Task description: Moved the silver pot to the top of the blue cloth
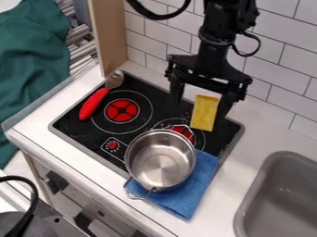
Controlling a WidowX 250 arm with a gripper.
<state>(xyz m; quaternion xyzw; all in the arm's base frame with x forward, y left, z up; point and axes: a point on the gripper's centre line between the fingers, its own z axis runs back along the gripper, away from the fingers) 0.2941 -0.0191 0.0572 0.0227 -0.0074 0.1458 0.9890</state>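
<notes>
Silver pot on the blue cloth, gripper released above the stove.
The silver pot (161,159) sits upright and empty at the near right edge of the black stove (77,127), with the blue cloth (189,196) showing from under its right and near sides; the cloth spreads from the stove onto the white bench (244,134). One wire handle stands at the pot's far side, the other at its near left. Beyond the pot, the gripper (200,107) hangs with its two fingers wide apart, a yellow block-like piece (205,113) seen between them. A spoon with a red handle (94,104) lies at the stove's far left; the grey sink (282,199) is at the near right.
</notes>
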